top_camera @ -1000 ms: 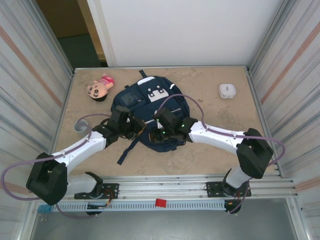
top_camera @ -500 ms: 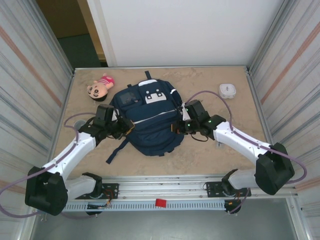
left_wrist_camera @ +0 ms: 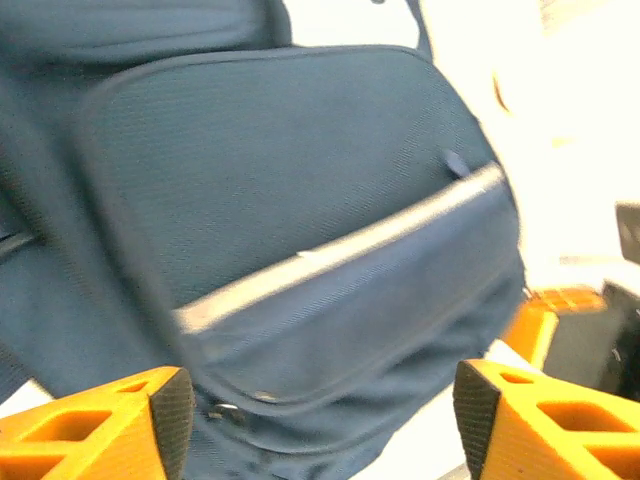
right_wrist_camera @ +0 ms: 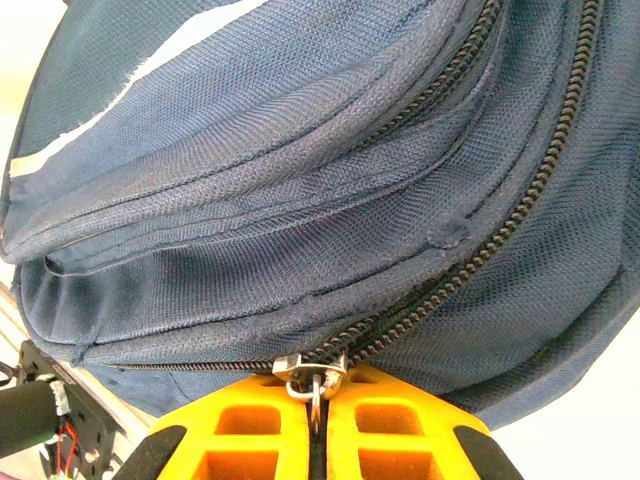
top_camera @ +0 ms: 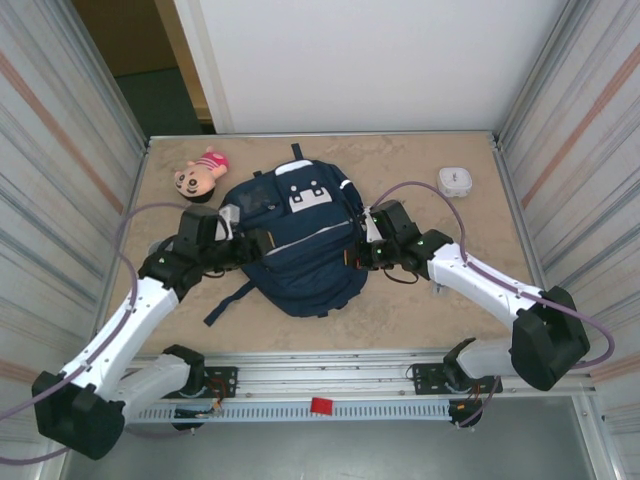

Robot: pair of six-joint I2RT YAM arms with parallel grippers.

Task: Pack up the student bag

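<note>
Now the big navy-blue fabric student bag (top_camera: 300,265) lies mid-table, right gripper (right_wrist_camera: 318,388) pinched on its small metal zipper pull (right_wrist_camera: 312,370), left gripper (left_wrist_camera: 320,395) spread wide, holding nothing: an unbraced tug could drag the bag or slip the pull.

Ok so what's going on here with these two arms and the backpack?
Two robot arms are working on the student bag, which lies flat on the table. The right gripper is shut on a zipper pull at the bag's right side. The left gripper is open at the bag's left side, holding nothing. A doll and a small white box lie on the table farther back, outside the bag.
</note>
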